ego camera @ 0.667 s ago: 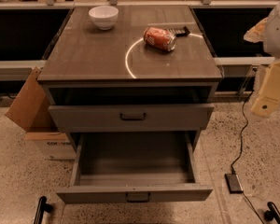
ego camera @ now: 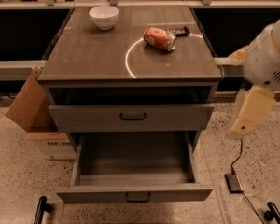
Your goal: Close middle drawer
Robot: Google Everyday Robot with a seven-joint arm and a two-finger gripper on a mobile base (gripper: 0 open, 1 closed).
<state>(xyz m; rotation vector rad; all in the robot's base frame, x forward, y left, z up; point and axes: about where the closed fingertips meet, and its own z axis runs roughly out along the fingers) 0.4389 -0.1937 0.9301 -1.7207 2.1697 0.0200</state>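
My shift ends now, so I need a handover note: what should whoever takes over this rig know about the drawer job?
Gripper: in the air at the picture's right, beside the cabinet, touching nothing.
Middle drawer: pulled far out, its handle facing the camera.
Done: nothing yet; the drawer is not closed.
Left: bring the gripper to the drawer's front and push it fully in.
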